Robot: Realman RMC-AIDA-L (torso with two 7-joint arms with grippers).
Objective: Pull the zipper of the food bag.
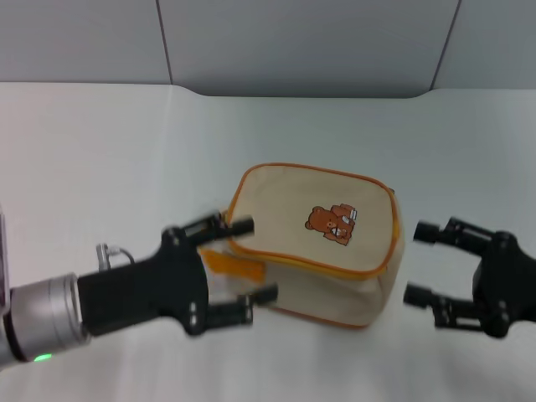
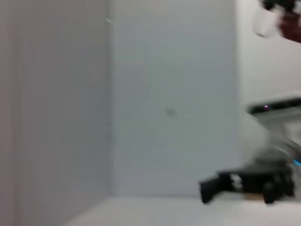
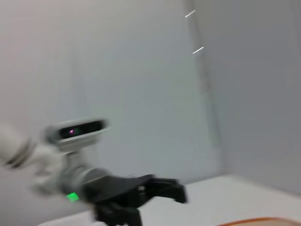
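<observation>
left gripper (image 1: 249, 261): fingers apart, straddling the orange strap handle (image 1: 235, 265) at its tips | food bag (image 1: 322, 243): on white table (image 1: 100, 167), between the grippers, bear patch (image 1: 333, 223) up | right gripper (image 1: 421, 264): fingers spread, just beside the bag's far end, not touching
</observation>
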